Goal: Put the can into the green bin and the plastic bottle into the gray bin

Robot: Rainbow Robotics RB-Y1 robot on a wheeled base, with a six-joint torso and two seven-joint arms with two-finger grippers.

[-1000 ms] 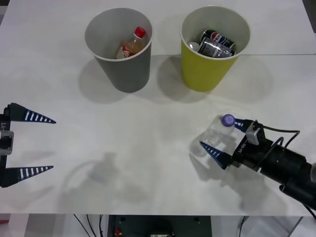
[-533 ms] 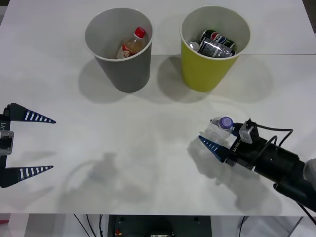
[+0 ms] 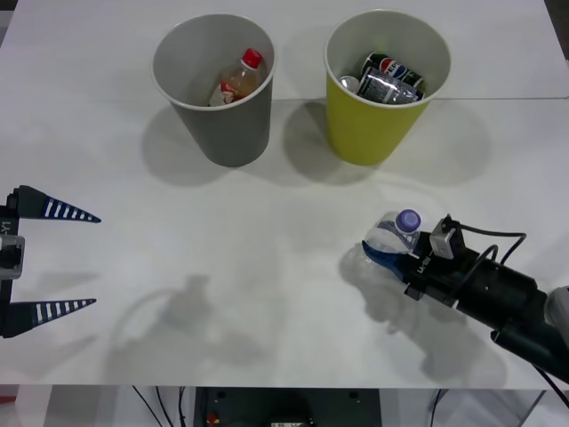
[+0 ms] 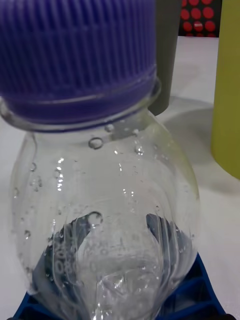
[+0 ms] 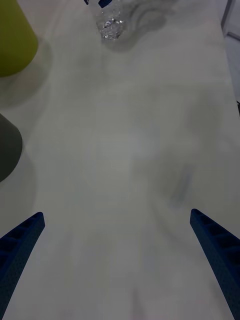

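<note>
The clear plastic bottle (image 3: 386, 235) with its purple cap (image 3: 409, 218) sits at the table's right front, and my right gripper (image 3: 380, 247) is shut on its body. Up close, the right wrist view shows the plastic bottle (image 4: 105, 215) squeezed between the blue fingers (image 4: 200, 292). The gray bin (image 3: 222, 124) stands at the back left and holds a red-capped bottle (image 3: 238, 80). To its right, the green bin (image 3: 369, 129) holds crushed cans (image 3: 389, 76). My left gripper (image 3: 55, 258) waits open at the left edge, far from both bins.
The white table (image 3: 267, 231) lies bare between the two arms. In the left wrist view the plastic bottle (image 5: 111, 21) is far off, with the green bin (image 5: 14, 42) and the gray bin (image 5: 7, 150) at one side.
My right gripper has moved in around the plastic bottle and its fingers have shut on it. The bottle has shifted slightly. The left arm has stayed still.
</note>
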